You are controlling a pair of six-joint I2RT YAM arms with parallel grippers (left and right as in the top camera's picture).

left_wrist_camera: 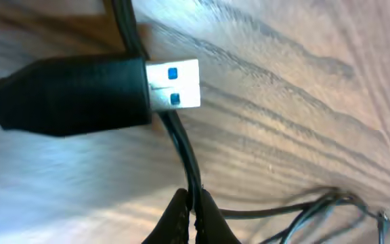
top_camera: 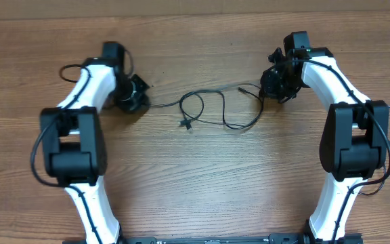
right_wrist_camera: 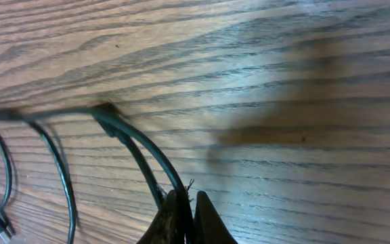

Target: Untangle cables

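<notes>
Overhead, the thin black looped cables lie on the brown wood-grain table, stretched between both arms. In the left wrist view, the left gripper pinches one cable strand below a black-bodied silver USB plug. In the right wrist view, the right gripper is clamped on a cable strand.

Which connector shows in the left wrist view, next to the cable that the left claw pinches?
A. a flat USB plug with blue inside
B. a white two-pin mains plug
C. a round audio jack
A: the USB plug, with a black body and a silver tip with blue inside, sits across the cable that the shut left claw pinches.
</notes>
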